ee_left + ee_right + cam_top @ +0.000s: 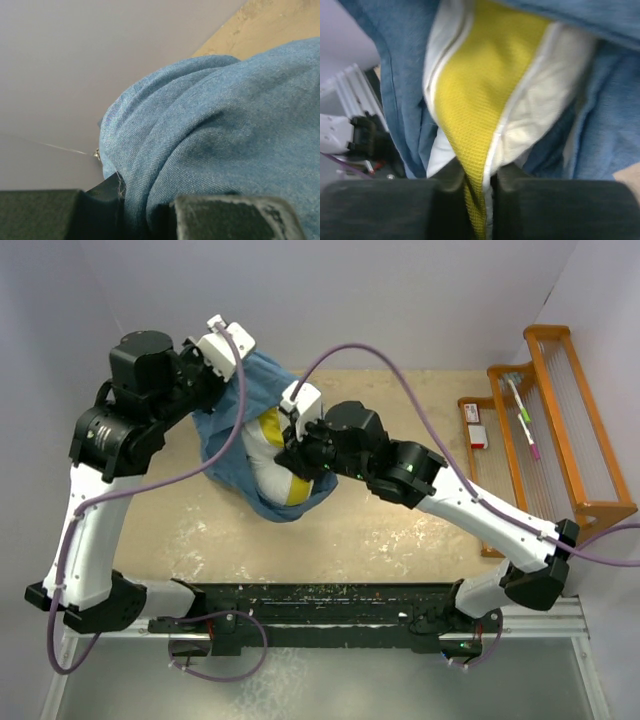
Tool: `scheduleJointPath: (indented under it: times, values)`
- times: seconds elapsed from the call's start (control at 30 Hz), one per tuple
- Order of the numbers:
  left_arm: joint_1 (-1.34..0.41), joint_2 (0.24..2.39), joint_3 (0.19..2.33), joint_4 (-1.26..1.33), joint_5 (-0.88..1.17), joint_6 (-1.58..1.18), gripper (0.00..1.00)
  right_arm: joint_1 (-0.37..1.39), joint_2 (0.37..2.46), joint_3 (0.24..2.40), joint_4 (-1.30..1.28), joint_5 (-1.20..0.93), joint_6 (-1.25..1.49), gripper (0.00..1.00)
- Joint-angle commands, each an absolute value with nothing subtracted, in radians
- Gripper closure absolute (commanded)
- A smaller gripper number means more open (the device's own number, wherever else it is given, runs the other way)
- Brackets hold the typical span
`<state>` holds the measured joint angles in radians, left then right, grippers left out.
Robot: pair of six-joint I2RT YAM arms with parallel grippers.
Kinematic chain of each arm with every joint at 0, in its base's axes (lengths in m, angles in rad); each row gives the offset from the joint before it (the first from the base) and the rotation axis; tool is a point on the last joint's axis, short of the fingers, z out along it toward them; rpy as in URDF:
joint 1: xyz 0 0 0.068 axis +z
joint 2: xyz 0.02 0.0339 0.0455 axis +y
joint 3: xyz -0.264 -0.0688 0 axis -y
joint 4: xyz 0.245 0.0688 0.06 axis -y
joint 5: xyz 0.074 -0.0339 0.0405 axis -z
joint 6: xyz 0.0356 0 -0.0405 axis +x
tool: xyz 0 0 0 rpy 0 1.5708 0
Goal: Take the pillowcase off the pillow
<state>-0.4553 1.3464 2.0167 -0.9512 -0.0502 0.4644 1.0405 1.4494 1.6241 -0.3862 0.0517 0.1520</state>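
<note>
The slate-blue pillowcase (222, 455) hangs bunched at the table's middle back, with the cream pillow (262, 465) and its yellow side band (268, 426) sticking out of its open side. My left gripper (236, 368) is shut on a fold of the pillowcase (210, 135) at its top edge. My right gripper (292, 450) is shut on the pillow, pinching the yellow band (485, 115) and white piping between its fingers (530, 200). Blue cloth (405, 95) hangs on both sides of the pillow in the right wrist view.
A wooden rack (560, 430) stands at the right edge of the tan table (380, 530), holding a small box (476, 426) and pens (526, 420). Grey walls close in at the back and left. A purple cable (400, 380) loops over the right arm.
</note>
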Motion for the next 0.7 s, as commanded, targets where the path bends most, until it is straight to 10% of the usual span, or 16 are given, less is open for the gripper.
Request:
scheduleJointPath:
  times: [0.0, 0.17, 0.4, 0.67]
  values:
    - [-0.454, 1.250, 2.084, -0.906, 0.015, 0.483, 1.00, 0.959, 1.420, 1.777, -0.358, 0.099, 0.060, 1.00]
    - [-0.454, 1.190, 2.091, -0.989, 0.081, 0.472, 0.89, 0.763, 1.357, 1.832, -0.306, -0.058, -0.001, 1.00]
    - [-0.454, 1.036, 1.855, -1.084, 0.275, 0.435, 0.01, 0.759, 1.559, 2.271, -0.596, -0.083, -0.175, 1.00]
    - [-0.454, 0.941, 1.852, -0.995, 0.374, 0.427, 0.01, 0.779, 1.629, 2.339, -0.619, 0.024, -0.219, 1.00]
